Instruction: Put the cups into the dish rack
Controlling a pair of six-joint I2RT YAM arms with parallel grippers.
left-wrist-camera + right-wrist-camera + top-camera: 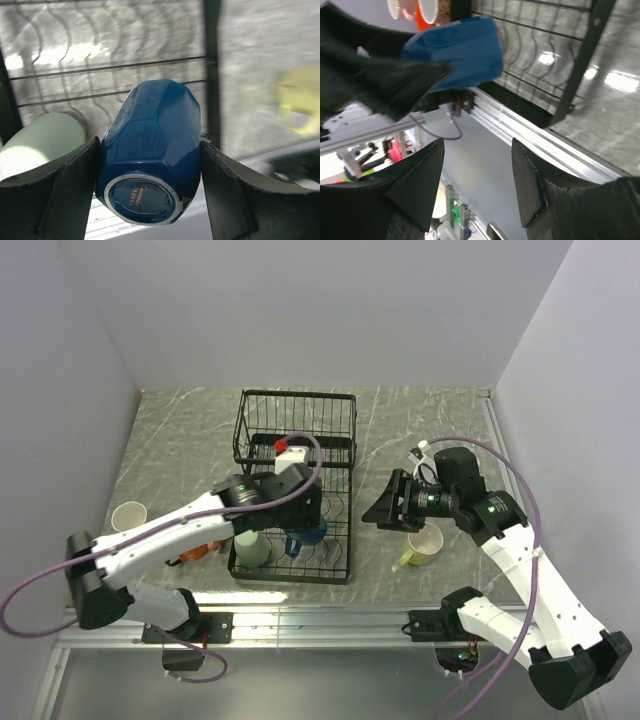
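Left wrist: three cups [150, 145] [40, 145] [300, 107], one rack [210, 75]

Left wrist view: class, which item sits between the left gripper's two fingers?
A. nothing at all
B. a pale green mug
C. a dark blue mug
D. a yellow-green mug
C: the dark blue mug is pinched between both fingers of the left gripper, its base toward the camera, while the pale green mug lies beside it in the dish rack.
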